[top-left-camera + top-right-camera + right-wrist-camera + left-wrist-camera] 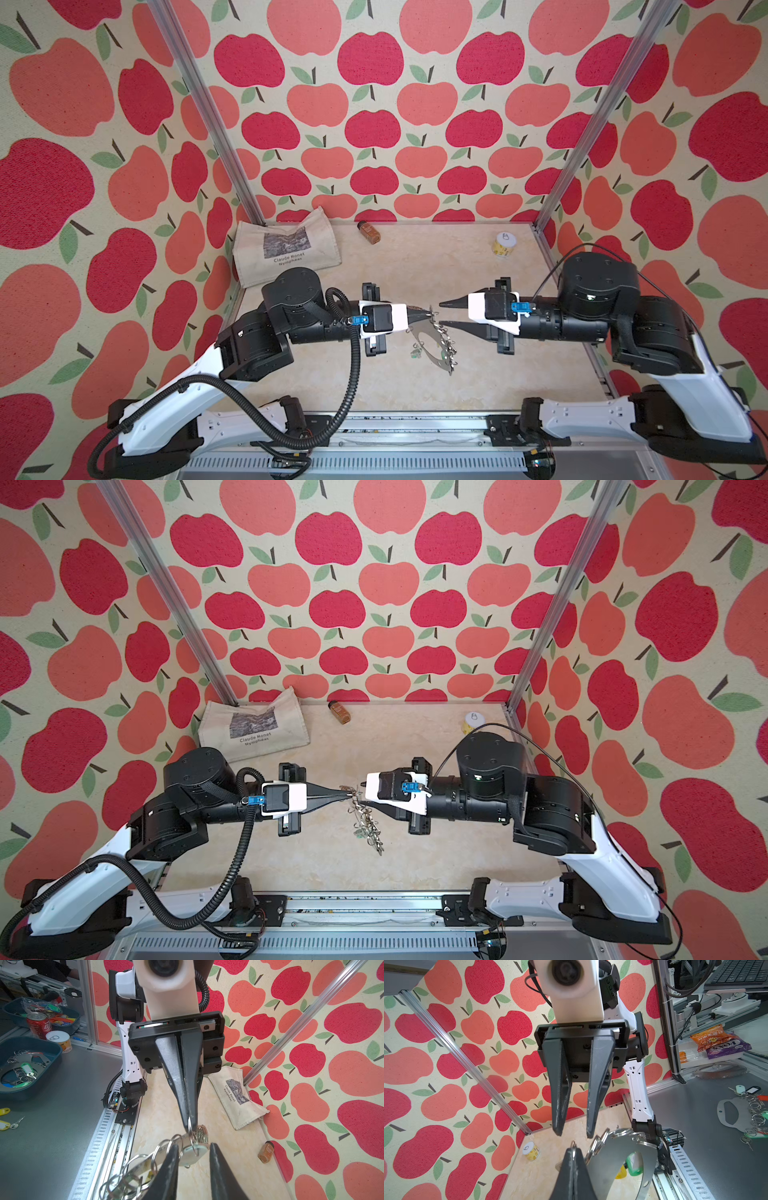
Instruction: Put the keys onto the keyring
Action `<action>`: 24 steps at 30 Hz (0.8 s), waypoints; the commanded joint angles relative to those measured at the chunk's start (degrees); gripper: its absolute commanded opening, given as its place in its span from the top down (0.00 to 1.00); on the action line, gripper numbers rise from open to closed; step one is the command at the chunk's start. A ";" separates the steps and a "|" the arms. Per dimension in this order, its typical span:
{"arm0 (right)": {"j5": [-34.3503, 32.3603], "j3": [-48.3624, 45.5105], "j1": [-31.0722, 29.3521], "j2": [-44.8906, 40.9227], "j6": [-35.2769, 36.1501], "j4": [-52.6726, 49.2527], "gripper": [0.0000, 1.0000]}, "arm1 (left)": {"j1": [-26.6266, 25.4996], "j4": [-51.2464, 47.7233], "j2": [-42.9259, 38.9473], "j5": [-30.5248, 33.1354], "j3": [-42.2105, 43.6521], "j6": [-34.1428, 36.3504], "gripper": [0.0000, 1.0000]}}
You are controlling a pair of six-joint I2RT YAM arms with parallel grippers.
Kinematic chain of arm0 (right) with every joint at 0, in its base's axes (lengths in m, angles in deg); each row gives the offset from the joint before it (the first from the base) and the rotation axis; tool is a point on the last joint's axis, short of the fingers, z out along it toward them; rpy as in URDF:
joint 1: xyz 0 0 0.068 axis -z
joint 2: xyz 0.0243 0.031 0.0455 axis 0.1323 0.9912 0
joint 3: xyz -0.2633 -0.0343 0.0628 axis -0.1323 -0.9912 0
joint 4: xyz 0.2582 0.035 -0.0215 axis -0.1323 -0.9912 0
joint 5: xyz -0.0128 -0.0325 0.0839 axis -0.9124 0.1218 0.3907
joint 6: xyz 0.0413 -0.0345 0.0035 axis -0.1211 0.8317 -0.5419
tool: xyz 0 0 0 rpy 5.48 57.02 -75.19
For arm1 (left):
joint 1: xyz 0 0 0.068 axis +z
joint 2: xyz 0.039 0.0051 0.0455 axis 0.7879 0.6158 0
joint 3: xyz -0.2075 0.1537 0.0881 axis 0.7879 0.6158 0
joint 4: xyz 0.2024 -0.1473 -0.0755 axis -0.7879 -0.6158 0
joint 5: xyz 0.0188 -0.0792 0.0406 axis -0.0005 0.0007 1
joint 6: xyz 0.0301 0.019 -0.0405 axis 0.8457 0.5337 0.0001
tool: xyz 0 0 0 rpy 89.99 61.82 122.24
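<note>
Teal tray (37,1089), green tags (26,1067) inside, keyring (608,1159) (hanging)

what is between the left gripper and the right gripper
Split rings of the keyring and the pale tag of the keys, seen in the right wrist view; left gripper pinches one ring.

Canvas bag (286,249) printed "Claude Monet Nympheas", purple packet (726,1049) marked "FOX'S", upside down
</note>
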 commanded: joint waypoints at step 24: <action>-2.91 -1.09 -3.00 0.50 1.66 -1.22 1.00 | 0.79 11.71 -2.33 -3.58 -0.28 -3.34 1.00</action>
